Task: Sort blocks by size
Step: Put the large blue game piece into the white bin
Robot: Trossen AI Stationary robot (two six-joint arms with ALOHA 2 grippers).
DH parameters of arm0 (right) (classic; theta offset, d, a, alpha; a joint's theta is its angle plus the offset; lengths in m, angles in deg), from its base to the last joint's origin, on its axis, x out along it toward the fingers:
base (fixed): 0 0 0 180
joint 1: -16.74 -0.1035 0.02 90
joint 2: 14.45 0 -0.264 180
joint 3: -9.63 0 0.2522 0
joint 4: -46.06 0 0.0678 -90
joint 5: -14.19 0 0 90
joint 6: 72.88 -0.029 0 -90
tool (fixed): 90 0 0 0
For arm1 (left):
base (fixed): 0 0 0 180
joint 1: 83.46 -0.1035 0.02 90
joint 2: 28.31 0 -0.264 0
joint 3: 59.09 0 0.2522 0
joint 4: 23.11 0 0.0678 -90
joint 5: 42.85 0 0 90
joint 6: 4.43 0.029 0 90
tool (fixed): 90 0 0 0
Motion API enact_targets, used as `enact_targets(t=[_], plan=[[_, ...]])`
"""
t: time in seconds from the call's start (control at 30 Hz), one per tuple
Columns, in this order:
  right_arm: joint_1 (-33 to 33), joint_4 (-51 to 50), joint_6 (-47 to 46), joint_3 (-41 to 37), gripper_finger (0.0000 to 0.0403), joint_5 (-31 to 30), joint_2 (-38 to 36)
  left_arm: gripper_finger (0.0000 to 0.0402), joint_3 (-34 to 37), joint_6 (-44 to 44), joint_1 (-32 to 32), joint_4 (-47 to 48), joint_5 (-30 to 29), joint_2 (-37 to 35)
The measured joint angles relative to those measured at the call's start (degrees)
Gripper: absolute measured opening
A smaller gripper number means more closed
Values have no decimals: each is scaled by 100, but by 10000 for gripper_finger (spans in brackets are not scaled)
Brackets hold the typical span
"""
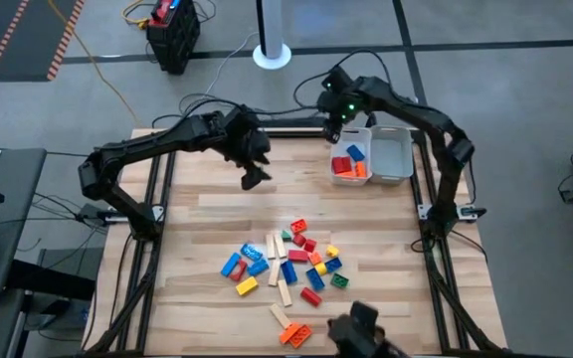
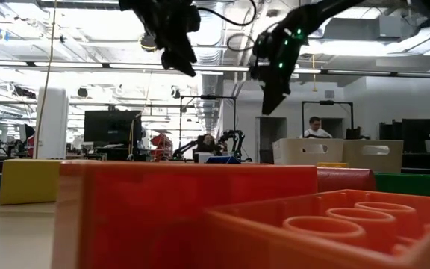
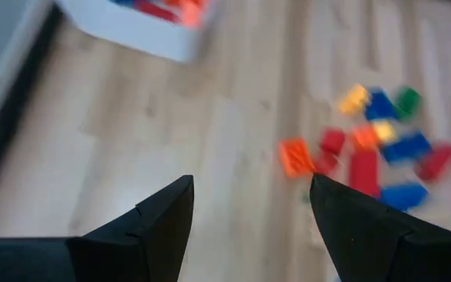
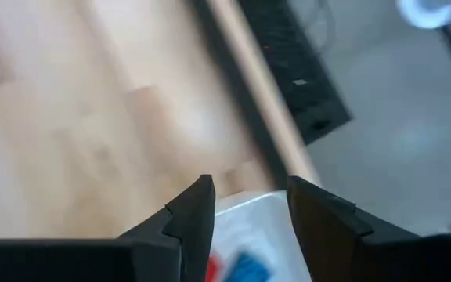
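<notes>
High view showed the blocks (image 1: 288, 267) lying in a loose pile on the wooden table (image 1: 197, 229), near its front edge. Most were red, blue, yellow, orange and green, with a few pale wooden bars among them. Some more red, blue and orange blocks sat in the left tray (image 1: 350, 157) at the back right corner. The right tray (image 1: 390, 154) stood touching it.

The left gripper (image 1: 254, 177) hung in the air over the bare wood, behind the pile. Its fingers (image 3: 160, 215) were spread wide and held nothing.

The right gripper (image 1: 332, 130) hung just over the back edge of the left tray. Its fingers (image 4: 193, 205) were also apart, with nothing between them.
</notes>
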Motion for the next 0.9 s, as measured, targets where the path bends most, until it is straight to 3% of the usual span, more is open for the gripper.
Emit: enact_targets(t=[0.13,0.37,0.5,0.67,0.9], plan=[[-470,-163,-345,-246,193,294,-395,249,1,348,2,237,119,59],[-1407,596,-1671,-1288,193,321,-1368,249,2,588,-6,-26,317,57],[-2074,1258,-2515,-2146,193,5,-1934,249,2,878,-4,-30,552,57],[-2978,1380,-3567,-2947,193,-361,-2262,249,7,972,1,-170,591,57],[-3702,1323,-4053,-3123,193,-681,-2481,249,178,509,143,-199,549,-13]])
